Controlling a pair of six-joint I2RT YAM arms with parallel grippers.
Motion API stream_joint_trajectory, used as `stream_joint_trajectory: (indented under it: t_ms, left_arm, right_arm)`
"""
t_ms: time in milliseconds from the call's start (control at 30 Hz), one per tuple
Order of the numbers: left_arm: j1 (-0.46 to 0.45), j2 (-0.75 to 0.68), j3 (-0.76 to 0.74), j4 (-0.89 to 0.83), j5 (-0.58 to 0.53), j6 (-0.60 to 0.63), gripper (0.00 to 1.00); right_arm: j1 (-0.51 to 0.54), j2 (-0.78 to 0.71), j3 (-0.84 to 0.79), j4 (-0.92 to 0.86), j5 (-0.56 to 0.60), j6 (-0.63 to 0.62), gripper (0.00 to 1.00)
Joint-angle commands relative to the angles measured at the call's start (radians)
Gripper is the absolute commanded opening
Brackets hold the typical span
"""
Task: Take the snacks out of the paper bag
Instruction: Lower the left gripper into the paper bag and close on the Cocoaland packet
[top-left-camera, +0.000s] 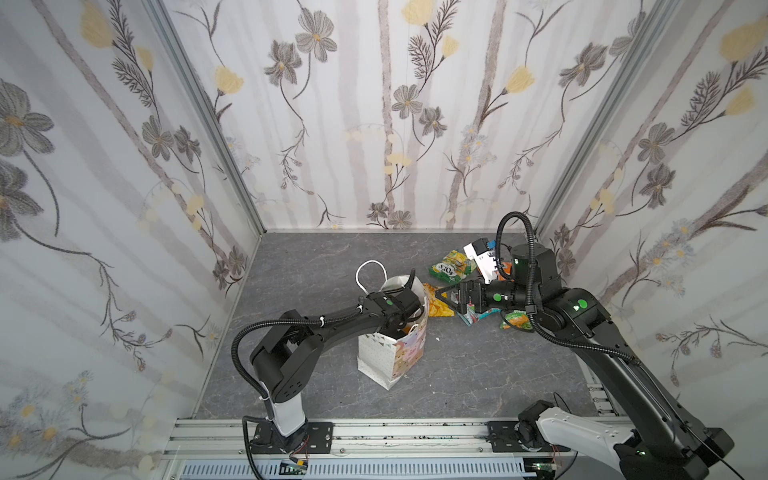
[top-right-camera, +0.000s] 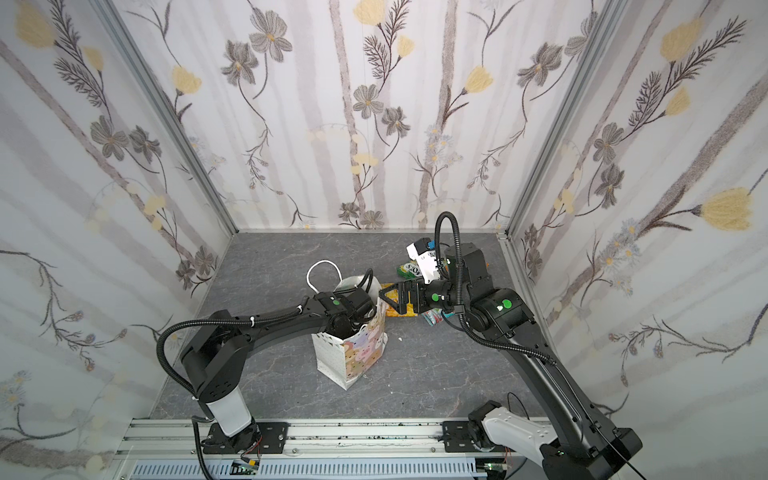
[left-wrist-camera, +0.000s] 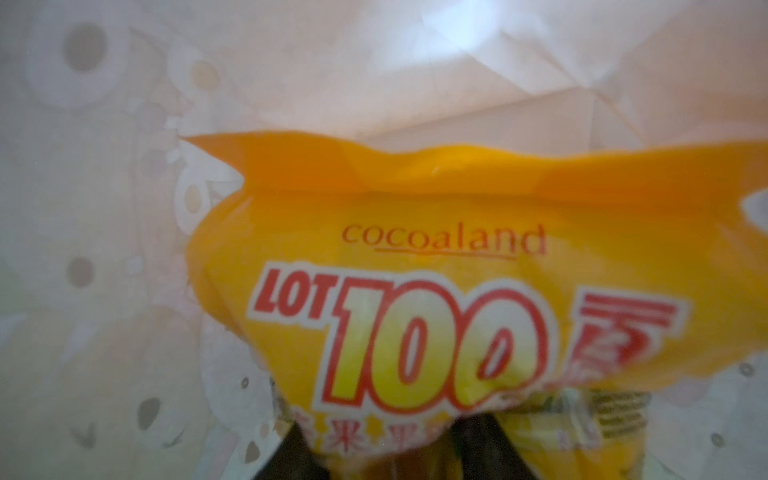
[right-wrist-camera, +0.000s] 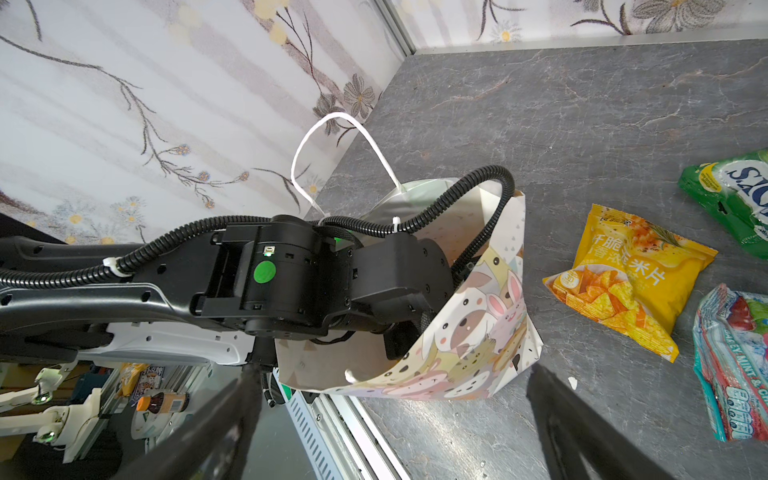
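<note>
Floral-papered walls (top-left-camera: 332, 124) close in a grey marbled tabletop (top-left-camera: 316, 270). On it stands one white paper bag (top-left-camera: 390, 357) with cartoon animal faces, one cord handle (top-left-camera: 368, 270) looping up on the side away from the right gripper (top-left-camera: 440, 296). Six snack packets can be counted, two in the bag and four out on the table. The left arm (top-left-camera: 332, 322) bends down into the bag's mouth, so both top views hide the left gripper (left-wrist-camera: 386, 457). Its wrist view shows one orange-yellow "cocoaland LOT 100" packet (left-wrist-camera: 457, 216) against the bag's inner wall. The packet's lower edge lies across and between the two dark fingers (left-wrist-camera: 482, 449). These stand partly apart, and whether they pinch the packet cannot be told. The right gripper hangs above the table with its jaws spread wide and nothing in them. Its fingertips point at the bag's animal face, close to it but not touching. One yellow corn-chip packet (right-wrist-camera: 627, 282) lies flat directly beneath this gripper. One green FOX'S packet (right-wrist-camera: 735, 199) lies beyond it toward the back wall, and one teal-and-white mint packet (right-wrist-camera: 731, 365) lies under its wrist. One green-orange packet (top-left-camera: 515, 321) lies further right beneath the forearm. A scrap of orange beside that arm is too hidden to name.
</note>
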Motion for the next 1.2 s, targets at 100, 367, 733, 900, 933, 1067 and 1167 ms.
stream_joint_trajectory:
  t_ms: [100, 367, 733, 900, 933, 1067, 1167]
  left_arm:
    - [0.005, -0.002, -0.055, 0.035, -0.04, -0.026, 0.11]
    - [0.007, -0.07, -0.032, 0.025, -0.038, -0.027, 0.0]
    - [0.008, -0.152, 0.044, -0.028, -0.036, -0.029, 0.0]
    - [0.009, -0.175, 0.078, -0.06, -0.048, -0.028, 0.0]
    - [0.009, -0.182, 0.085, -0.062, -0.048, -0.028, 0.0]
    - [0.011, -0.204, 0.107, -0.07, -0.051, -0.029, 0.0]
    - [0.011, -0.217, 0.121, -0.076, -0.058, -0.031, 0.0]
  right_arm:
    - [0.003, 0.0, -0.003, 0.015, 0.019, -0.009, 0.99]
    - [0.003, 0.003, -0.003, 0.019, 0.023, -0.006, 0.99]
    - [0.003, 0.006, -0.008, 0.015, 0.05, -0.002, 0.99]
    - [0.004, 0.005, -0.008, 0.014, 0.05, -0.002, 0.99]
    - [0.004, 0.005, -0.008, 0.015, 0.05, -0.002, 0.99]
    - [0.004, 0.004, -0.009, 0.017, 0.05, -0.002, 0.99]
    - [0.003, 0.007, -0.011, 0.016, 0.05, 0.0, 0.99]
